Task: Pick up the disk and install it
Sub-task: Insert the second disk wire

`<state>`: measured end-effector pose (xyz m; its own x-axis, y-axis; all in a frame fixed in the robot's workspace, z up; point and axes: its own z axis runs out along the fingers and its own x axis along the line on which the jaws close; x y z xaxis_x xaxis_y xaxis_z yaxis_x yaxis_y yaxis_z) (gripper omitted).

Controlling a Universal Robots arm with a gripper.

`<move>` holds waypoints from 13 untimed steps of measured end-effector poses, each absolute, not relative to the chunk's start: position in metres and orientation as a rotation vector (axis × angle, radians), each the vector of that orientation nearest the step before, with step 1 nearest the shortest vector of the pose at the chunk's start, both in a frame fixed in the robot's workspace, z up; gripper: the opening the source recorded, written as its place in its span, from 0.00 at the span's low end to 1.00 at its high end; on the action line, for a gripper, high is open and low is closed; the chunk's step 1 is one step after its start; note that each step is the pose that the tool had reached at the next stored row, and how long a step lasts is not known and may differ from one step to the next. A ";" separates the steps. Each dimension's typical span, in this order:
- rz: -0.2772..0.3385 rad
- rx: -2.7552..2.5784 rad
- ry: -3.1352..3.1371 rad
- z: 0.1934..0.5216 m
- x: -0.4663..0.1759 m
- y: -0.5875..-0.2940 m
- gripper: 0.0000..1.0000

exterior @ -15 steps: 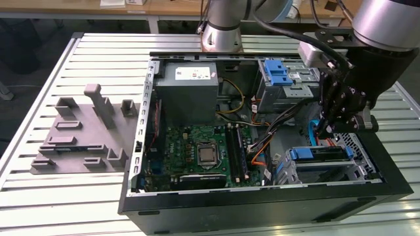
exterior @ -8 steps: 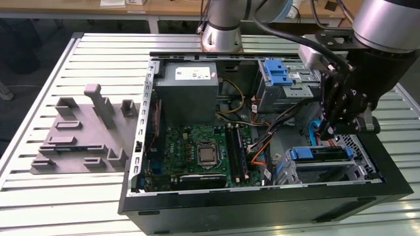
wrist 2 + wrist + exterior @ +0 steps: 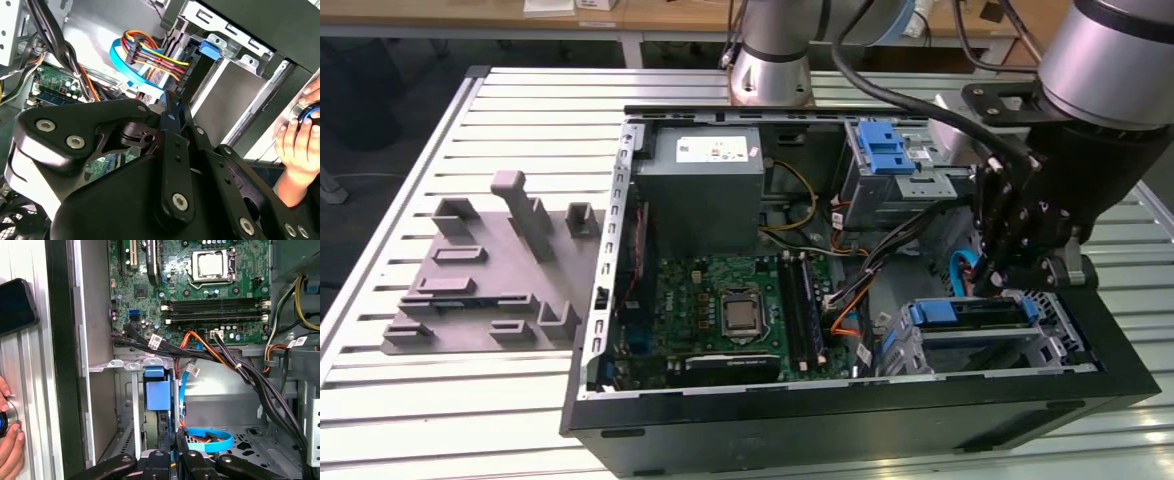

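Observation:
The disk [image 3: 970,314] sits in the lower drive cage at the front of the open computer case, towards the exterior view's right, with its blue carrier facing up. In the first wrist view the blue carrier end of the disk [image 3: 157,393] stands in the cage slot, and its silver face is hidden. My gripper [image 3: 991,284] hangs inside the case just above and beside that cage. Both wrist views show its black fingers [image 3: 170,107] drawn together, with the end of a blue cable between them. The gripper [image 3: 179,454] is closed on that looped blue data cable [image 3: 209,438].
A grey power-supply box [image 3: 707,165] and a blue latch on a metal cage [image 3: 887,150] sit along the case's far edge in the exterior view. The motherboard [image 3: 727,305] and cable bundles [image 3: 220,357] lie nearby. A grey fixture [image 3: 487,270] rests on the slatted table. A person's hand [image 3: 299,142] holds a knob outside the case.

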<state>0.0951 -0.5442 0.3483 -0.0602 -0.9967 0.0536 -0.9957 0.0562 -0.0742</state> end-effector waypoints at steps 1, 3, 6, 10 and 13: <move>-0.141 -2.144 2.273 0.347 0.095 -0.545 0.16; -0.137 -2.142 2.271 0.347 0.095 -0.545 0.16; -0.133 -2.140 2.269 0.346 0.095 -0.545 0.16; -0.123 -2.136 2.266 0.344 0.095 -0.545 0.16; -0.112 -2.131 2.262 0.342 0.095 -0.547 0.16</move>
<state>0.0947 -0.5471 0.3417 -0.0602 -0.9978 0.0263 -0.9955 0.0581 -0.0745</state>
